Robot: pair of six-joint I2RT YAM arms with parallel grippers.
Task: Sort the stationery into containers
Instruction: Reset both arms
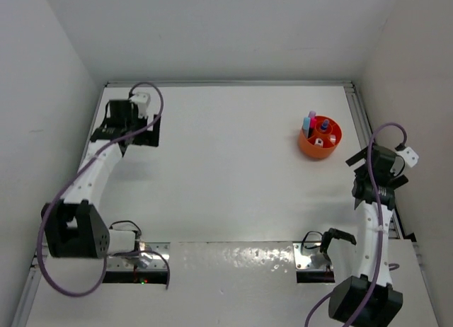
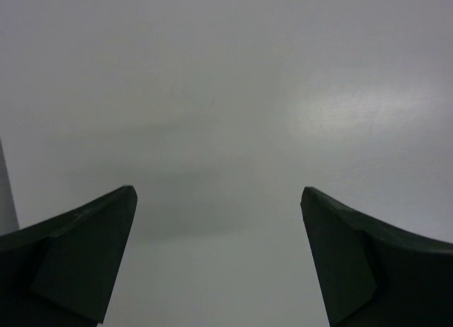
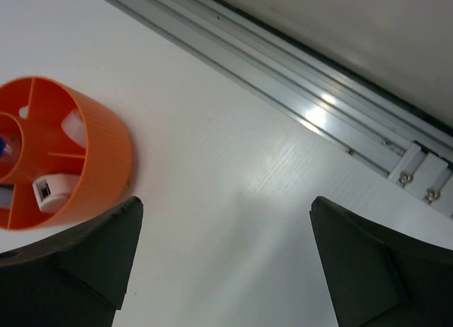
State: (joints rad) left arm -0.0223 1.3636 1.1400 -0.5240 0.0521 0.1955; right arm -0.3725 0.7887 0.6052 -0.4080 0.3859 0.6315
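The round orange tub (image 1: 320, 137) with inner dividers stands at the far right of the white table. It holds stationery: a light-blue highlighter (image 1: 306, 123) and a pink one stand upright, with a blue-capped piece and a small white piece beside them. No loose stationery shows on the table. In the right wrist view the tub (image 3: 92, 139) is at the left with a white piece (image 3: 53, 192) inside. My right gripper (image 3: 224, 199) is open and empty, just right of the tub (image 1: 371, 164). My left gripper (image 2: 218, 192) is open and empty over bare table at the far left (image 1: 131, 125).
An aluminium rail (image 3: 304, 79) runs along the table's right edge, close behind my right gripper. White enclosure walls (image 1: 42, 93) stand on the left, the back and the right. The arm bases and cables sit at the near edge.
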